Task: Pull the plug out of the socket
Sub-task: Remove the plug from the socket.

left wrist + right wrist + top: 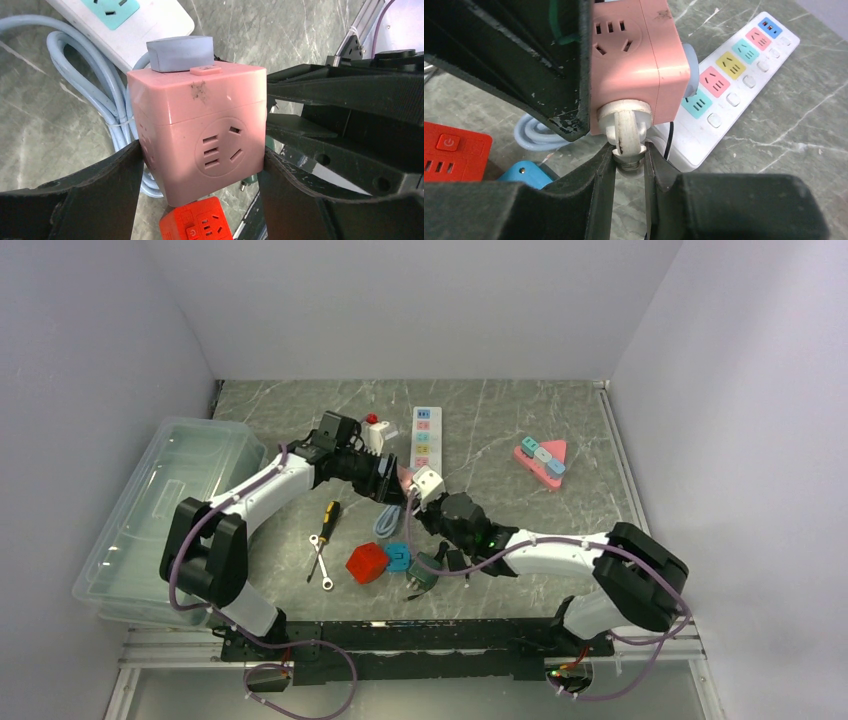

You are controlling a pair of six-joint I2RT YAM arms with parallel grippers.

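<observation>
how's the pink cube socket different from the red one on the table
The pink cube socket is pale pink, the red cube socket bright red. The pink one is clamped in the left gripper off the table; the red one lies on it. The pink one has a white plug in one face, pinched by the right gripper; the red one shows none. Both are outlet cubes.

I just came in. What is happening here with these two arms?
The left gripper holds the pink cube socket off the table, its fingers pressing two opposite sides. The right gripper has its fingers shut on the white plug, which still sits in one face of the cube. The pull is set up, but the plug is not out yet.
</observation>
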